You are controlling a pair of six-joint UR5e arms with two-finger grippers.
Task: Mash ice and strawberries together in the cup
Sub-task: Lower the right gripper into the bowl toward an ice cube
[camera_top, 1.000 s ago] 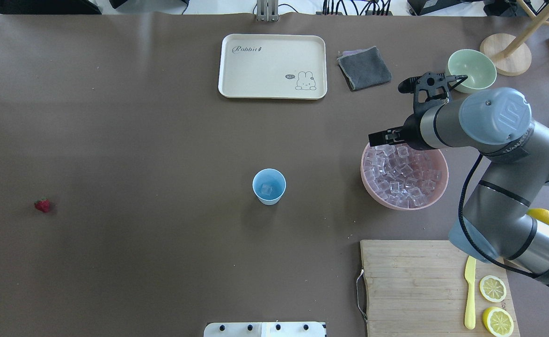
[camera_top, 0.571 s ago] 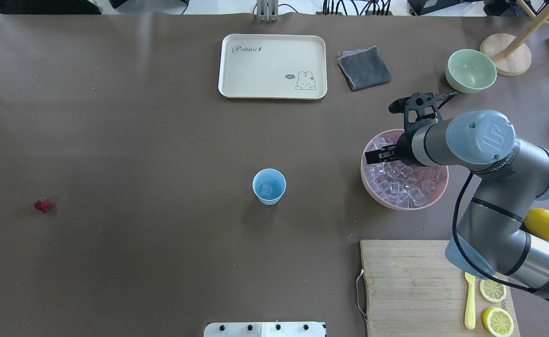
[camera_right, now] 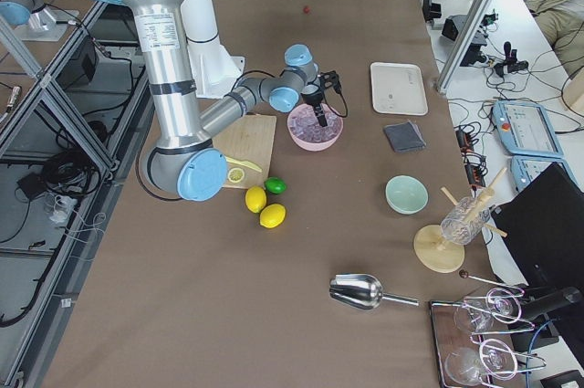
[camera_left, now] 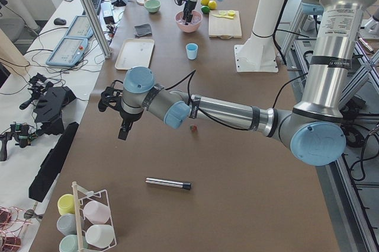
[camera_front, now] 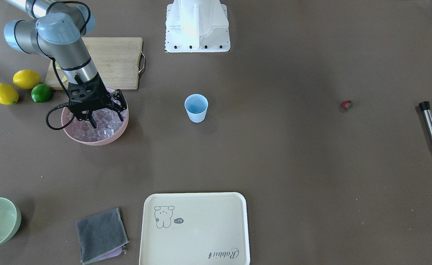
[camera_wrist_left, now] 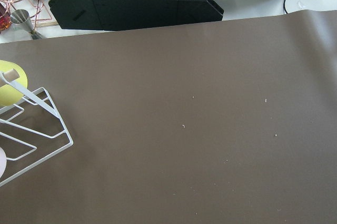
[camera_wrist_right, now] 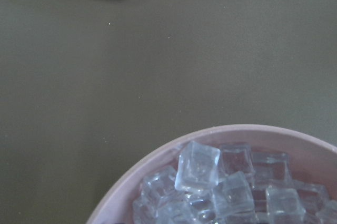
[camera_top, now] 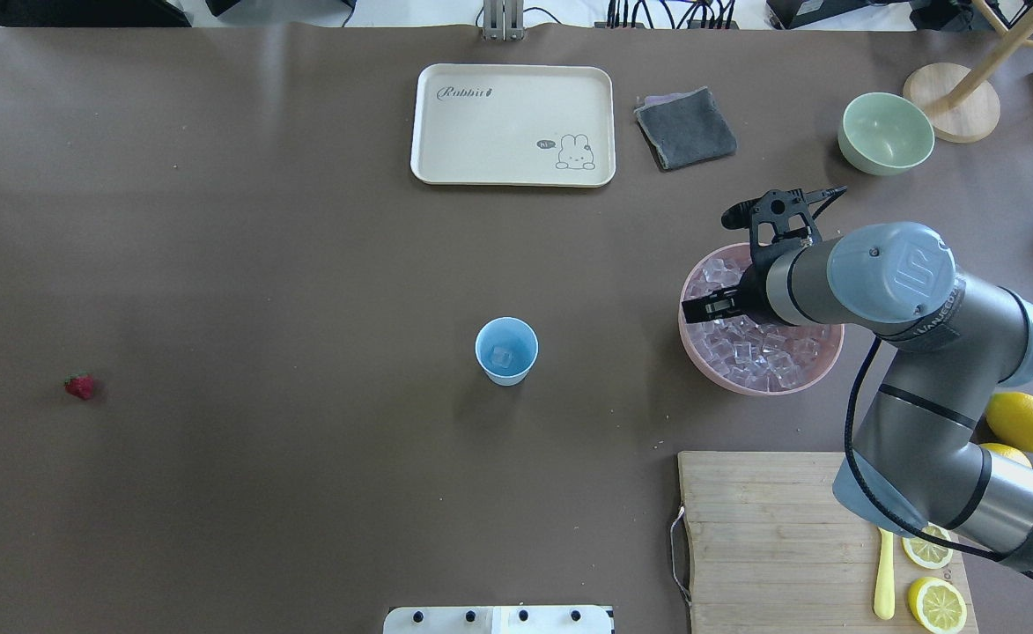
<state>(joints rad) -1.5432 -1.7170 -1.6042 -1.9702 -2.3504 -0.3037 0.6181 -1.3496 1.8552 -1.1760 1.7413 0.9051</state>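
The right gripper [camera_front: 98,117] is held, fingers spread apart, over clear glassy ice cubes [camera_wrist_right: 197,166] in the round pink plastic bowl [camera_front: 90,142]; the left gripper [camera_left: 122,129] is open.

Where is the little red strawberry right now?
In the overhead view the strawberry lies alone at the far left, well left of the blue cup. The front-facing view shows a metal rod on its other side.
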